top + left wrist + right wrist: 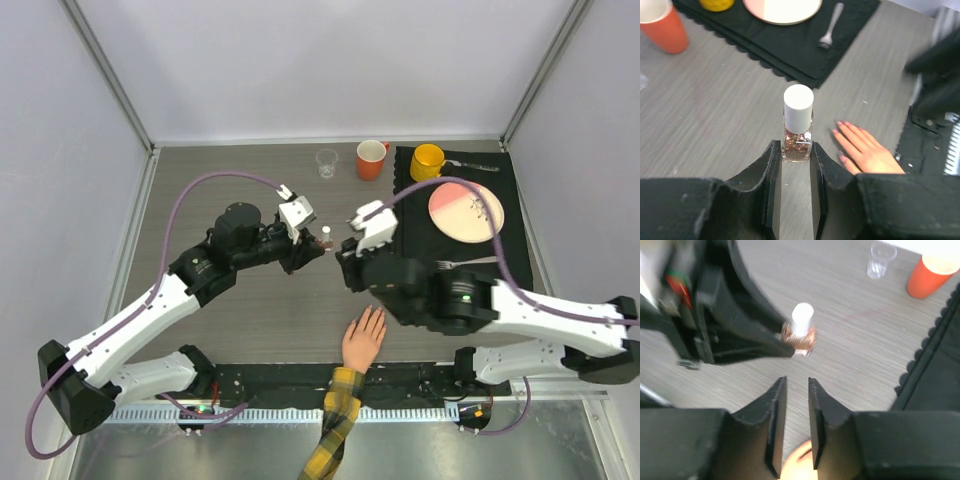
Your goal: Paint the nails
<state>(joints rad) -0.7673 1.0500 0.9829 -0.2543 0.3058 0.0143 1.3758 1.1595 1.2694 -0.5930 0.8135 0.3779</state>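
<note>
The peach fake hand (pixel 363 338) with a yellow-and-black plaid sleeve (pixel 337 420) lies palm down at the near edge. It also shows in the left wrist view (pixel 867 152), where its nails (pixel 834 132) look pinkish. My left gripper (pixel 318 248) (pixel 796 150) is shut on the base of a nail polish bottle (pixel 798 127) with a white cap and glittery copper contents, held up above the table. The bottle (pixel 800 332) also shows in the right wrist view. My right gripper (pixel 346 262) (pixel 797 382) is open and empty, just right of the bottle and above the hand's fingertips.
A clear glass (pixel 327 162) and an orange cup (pixel 370 160) stand at the back. A black placemat (pixel 510 240) at the right holds a yellow cup (pixel 427 160), a pink plate (pixel 465 210) and two forks (pixel 470 263).
</note>
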